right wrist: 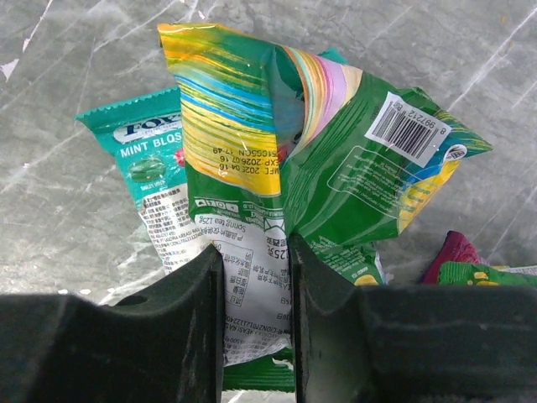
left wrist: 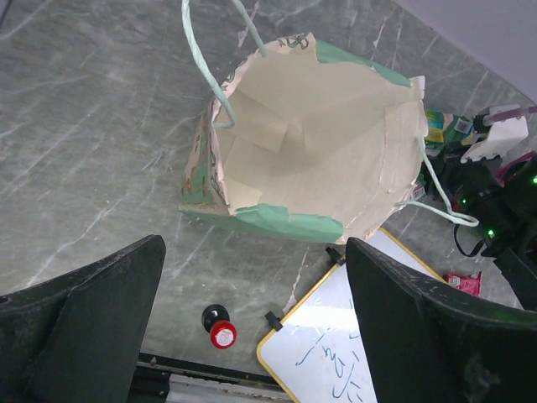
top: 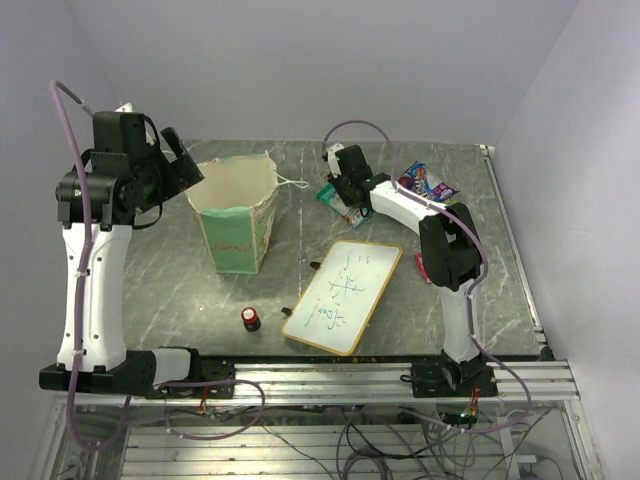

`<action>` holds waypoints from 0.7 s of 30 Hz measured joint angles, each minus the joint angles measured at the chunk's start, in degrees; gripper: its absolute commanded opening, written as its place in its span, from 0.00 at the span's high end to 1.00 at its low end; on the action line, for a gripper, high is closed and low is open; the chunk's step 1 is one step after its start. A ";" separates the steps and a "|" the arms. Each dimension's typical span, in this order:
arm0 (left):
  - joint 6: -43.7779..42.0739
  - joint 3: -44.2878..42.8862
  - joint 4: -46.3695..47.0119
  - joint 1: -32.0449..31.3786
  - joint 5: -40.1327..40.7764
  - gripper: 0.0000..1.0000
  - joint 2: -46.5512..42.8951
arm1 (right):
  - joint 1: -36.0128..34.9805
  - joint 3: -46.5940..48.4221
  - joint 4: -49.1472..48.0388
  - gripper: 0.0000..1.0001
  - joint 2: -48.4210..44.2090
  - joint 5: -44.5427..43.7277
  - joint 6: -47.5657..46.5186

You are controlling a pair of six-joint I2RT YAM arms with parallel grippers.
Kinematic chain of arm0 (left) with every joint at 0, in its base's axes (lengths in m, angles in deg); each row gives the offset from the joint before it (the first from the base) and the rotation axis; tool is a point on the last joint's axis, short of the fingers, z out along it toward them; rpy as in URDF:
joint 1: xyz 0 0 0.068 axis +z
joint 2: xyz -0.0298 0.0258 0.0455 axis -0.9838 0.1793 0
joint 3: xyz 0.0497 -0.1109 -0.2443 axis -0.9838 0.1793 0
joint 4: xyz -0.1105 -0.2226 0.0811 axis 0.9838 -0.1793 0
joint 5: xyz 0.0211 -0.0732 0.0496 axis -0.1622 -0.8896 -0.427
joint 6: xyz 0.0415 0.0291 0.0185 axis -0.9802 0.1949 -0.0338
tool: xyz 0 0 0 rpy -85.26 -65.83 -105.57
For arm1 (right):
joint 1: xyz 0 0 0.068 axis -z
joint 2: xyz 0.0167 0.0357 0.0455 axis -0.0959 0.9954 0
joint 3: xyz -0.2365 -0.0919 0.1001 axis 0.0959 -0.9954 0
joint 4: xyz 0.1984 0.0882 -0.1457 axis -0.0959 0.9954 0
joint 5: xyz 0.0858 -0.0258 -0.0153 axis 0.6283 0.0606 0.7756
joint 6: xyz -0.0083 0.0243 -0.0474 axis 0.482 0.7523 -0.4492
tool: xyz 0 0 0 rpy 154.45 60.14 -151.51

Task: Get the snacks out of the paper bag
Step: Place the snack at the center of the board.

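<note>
Grey marbled tabletop (top: 170,270) carries the paper bag (top: 238,215), upright with its mouth open, below and just ahead of the left gripper (left wrist: 254,252), whose jaws are spread wide and hold nothing. Well apart, the right gripper (right wrist: 256,277) pinches a green striped snack packet (right wrist: 336,168); a mint packet (right wrist: 155,168) lies flat just beyond its fingers.

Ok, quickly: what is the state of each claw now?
Left claw: open, holding nothing.
Right claw: closed on a green packet.
</note>
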 measured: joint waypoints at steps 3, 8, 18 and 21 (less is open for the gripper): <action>-0.70 -3.61 -2.49 0.00 0.42 0.00 0.11 | 0.04 -1.01 -1.44 0.71 -0.22 0.31 1.25; -1.66 -13.18 -5.44 0.00 0.26 0.00 0.59 | 0.15 -1.99 -1.99 0.41 -0.63 1.62 2.36; -2.19 -17.57 -6.64 0.00 -2.54 0.00 -0.46 | 0.11 -1.22 6.36 0.00 -10.97 2.99 6.38; -2.16 -15.45 -6.62 0.00 -3.89 0.00 -1.81 | 0.02 -0.74 8.68 0.00 -18.82 2.38 10.19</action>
